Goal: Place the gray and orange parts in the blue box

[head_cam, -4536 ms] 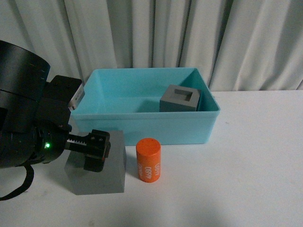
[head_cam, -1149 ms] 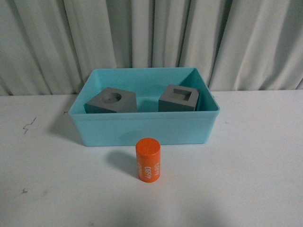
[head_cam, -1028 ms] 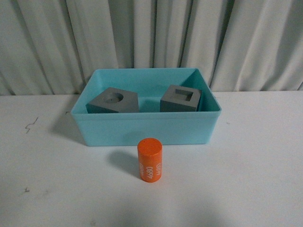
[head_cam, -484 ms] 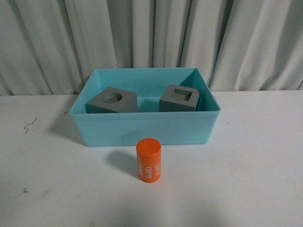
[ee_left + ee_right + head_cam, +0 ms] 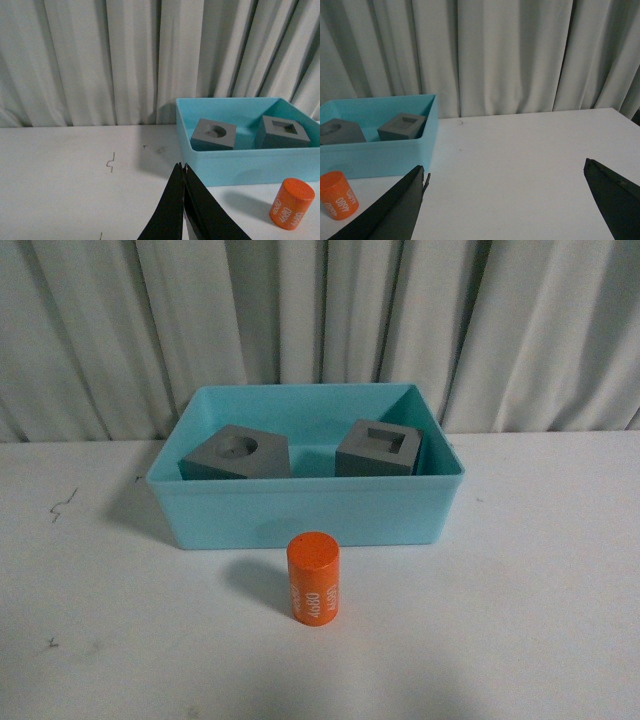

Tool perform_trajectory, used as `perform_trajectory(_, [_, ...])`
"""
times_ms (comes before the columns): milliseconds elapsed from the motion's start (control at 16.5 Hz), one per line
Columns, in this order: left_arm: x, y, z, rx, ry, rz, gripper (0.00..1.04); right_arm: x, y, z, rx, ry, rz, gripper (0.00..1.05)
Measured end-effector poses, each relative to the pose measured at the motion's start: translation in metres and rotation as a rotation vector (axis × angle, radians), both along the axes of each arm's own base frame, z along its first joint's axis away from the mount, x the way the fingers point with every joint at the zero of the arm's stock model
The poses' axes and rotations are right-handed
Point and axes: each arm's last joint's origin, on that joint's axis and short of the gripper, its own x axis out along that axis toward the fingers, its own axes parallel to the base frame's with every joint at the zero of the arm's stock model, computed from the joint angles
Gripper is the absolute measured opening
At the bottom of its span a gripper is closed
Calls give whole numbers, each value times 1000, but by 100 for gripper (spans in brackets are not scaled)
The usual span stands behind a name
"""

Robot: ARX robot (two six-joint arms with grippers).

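**Orange cylinder is the only part outside the box**

Left claw has its fingers pressed together; right claw is spread wide. Neither is near a part. The orange cylinder stands upright on the desk, just in front of the blue box, not touching it. I'd use the right claw: grip mid-body, lift clear of the rim, release between the cubes. Inside the box, the round-recess gray cube sits left and the square-recess gray cube sits right, apart.
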Motion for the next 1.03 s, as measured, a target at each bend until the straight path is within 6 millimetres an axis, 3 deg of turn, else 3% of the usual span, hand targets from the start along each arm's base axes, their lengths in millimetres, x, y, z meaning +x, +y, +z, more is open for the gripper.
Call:
perform_trajectory(423, [-17,0,0,0,-12,-2,2,0,0,0,0,1,0,98])
perform_trajectory(907, [-16,0,-4,0,11,0,2,0,0,0,0,0,0,98])
perform_trajectory(1028, [-16,0,-4,0,11,0,9,0,0,0,0,0,0,98])
